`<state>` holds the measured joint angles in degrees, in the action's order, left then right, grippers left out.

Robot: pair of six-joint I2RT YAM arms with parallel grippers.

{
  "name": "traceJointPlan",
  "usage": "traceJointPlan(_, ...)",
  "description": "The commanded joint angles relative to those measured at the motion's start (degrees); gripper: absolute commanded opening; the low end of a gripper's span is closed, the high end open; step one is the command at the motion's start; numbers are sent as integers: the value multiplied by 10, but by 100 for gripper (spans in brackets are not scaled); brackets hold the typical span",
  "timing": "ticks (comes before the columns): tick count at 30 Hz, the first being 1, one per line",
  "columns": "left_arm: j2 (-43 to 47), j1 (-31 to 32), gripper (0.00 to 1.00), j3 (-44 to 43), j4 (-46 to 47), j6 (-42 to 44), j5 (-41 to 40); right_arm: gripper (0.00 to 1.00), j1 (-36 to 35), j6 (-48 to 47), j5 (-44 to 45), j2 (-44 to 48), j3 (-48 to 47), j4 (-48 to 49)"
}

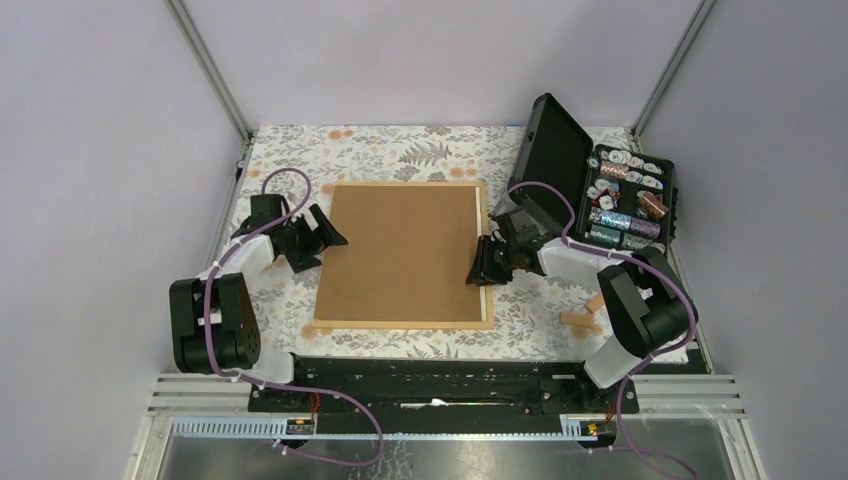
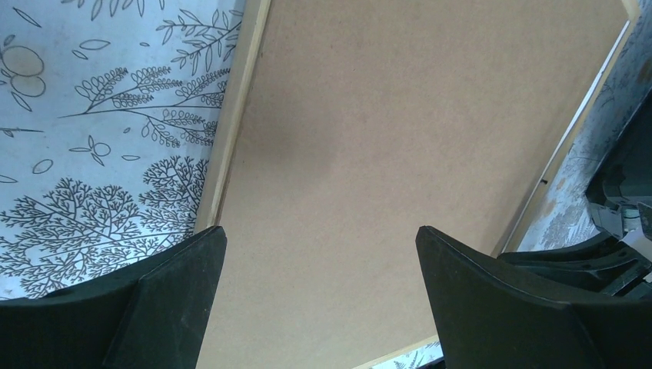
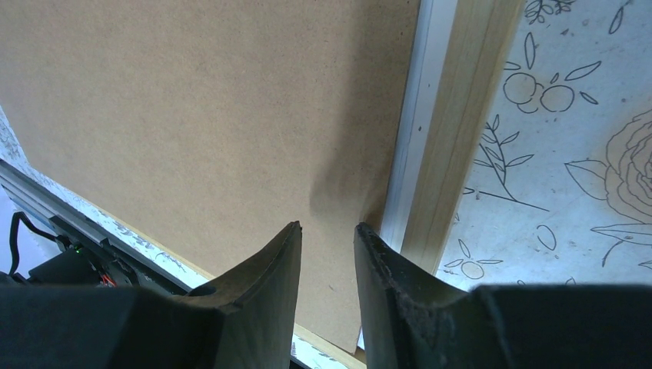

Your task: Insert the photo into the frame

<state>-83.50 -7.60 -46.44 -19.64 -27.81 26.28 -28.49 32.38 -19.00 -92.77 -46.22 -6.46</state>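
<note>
**Two grippers at the frame, one wide, one narrow**

Table point(image 1: 400, 150) has a floral-print cover.

Frame point(image 1: 404, 324) lies flat mid-table, its long sides running near edge to far edge. It is a bit closer to the left edge than the right. Left wrist view shows its left rail point(image 2: 231, 115), and right wrist view shows its right rail point(image 3: 454, 115).

Backing board point(image 1: 400, 250) is plain brown and sits inside the frame, covering nearly the whole opening point(image 2: 400, 115) point(image 3: 192, 100). A pale strip shows between board and rail along the right side.

Photo: I can't see it in any view, so I can't tell where it is.

Black case point(image 1: 555, 150) sits at the far right corner with its lid up. Small rolls point(image 1: 625, 205) fill its tray.

Left gripper point(image 1: 328, 245) is at the frame's left side, roughly mid-length. Its jaws are spread wide with nothing between them. From the wrist I see it over the board just inside the left rail point(image 2: 321, 231).

Right gripper point(image 1: 478, 272) is at the frame's right side. Its jaws are narrow with a slim gap, and I see nothing pinched. The tips sit over the board's right margin, just beside the rail point(image 3: 328, 227). I can't tell whether they touch it.

Wooden bits point(image 1: 585, 315) lie near the right edge, toward the near side, well apart from the frame.
</note>
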Motion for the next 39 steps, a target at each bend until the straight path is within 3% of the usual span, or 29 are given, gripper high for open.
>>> traceJointPlan(1, -7, 5, 99, 3, 15, 11, -8, 39, -5, -6, 20, -15, 10, -6)
traceJointPlan(14, -2, 6, 99, -3, 14, 11, -33, 39, -5, -5, 19, -14, 16, -5)
traceJointPlan(39, -33, 10, 99, 8, 28, 3, 7, 39, -5, -2, 10, -7, 14, -2)
